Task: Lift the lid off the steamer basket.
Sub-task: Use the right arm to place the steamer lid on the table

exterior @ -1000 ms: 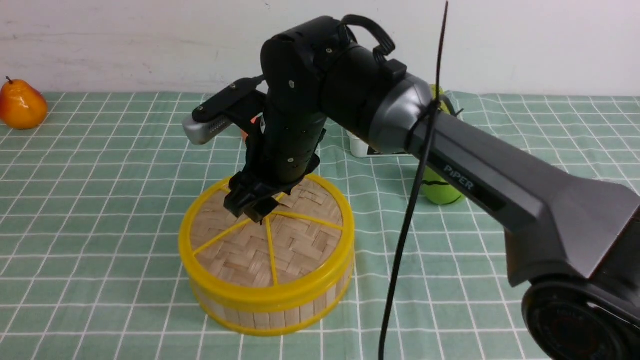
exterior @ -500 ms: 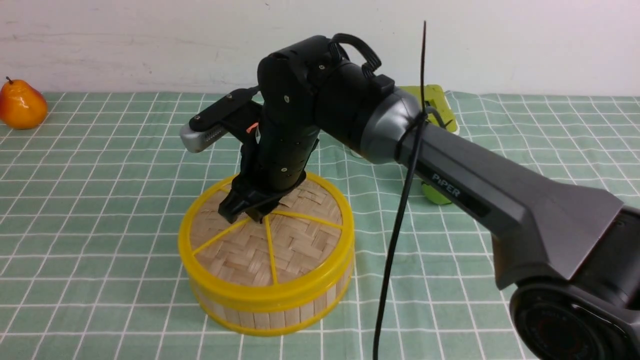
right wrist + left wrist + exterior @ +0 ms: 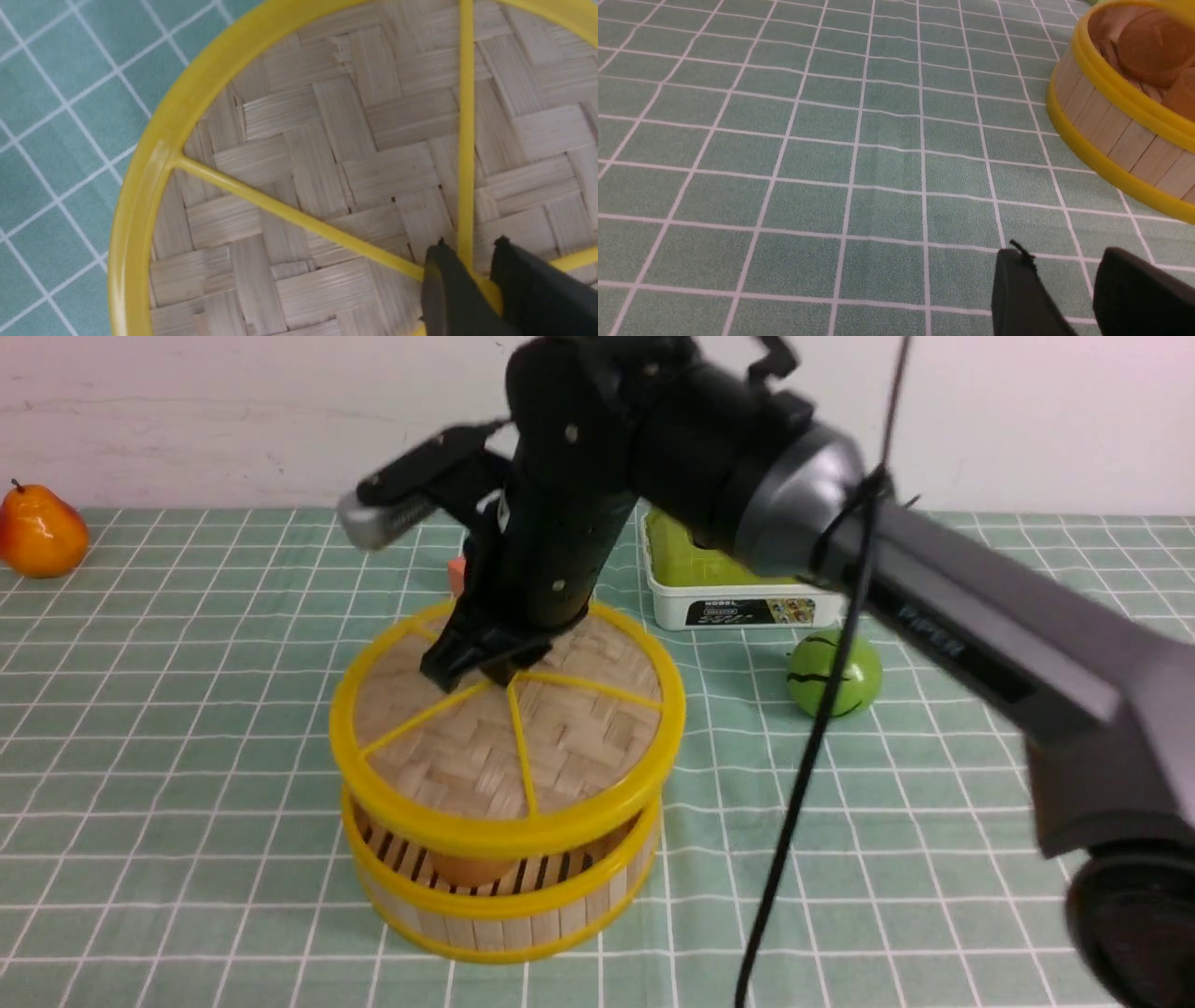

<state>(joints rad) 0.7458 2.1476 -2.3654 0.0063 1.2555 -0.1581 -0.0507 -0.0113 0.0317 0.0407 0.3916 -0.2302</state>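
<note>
The lid (image 3: 523, 747), a woven tan disc with a yellow rim and spokes, hangs a little above the steamer basket (image 3: 523, 924), with a gap showing at the front. My right gripper (image 3: 485, 677) is shut on the lid's centre knob. In the right wrist view its fingers (image 3: 469, 245) pinch the yellow hub of the lid (image 3: 350, 163). Round orange-brown food (image 3: 471, 868) lies inside the basket. In the left wrist view my left gripper (image 3: 1057, 254) is open and empty over the cloth, to one side of the basket (image 3: 1111, 135).
An orange pear (image 3: 37, 532) sits at the far left. A white box with a green lid (image 3: 724, 588) and a green ball (image 3: 834, 674) lie beyond and to the right of the basket. A black cable (image 3: 812, 737) hangs from the right arm.
My right gripper has risen with the lid, which now hangs above the basket and uncovers the food inside. The right arm has swung up, so the white box shows.
</note>
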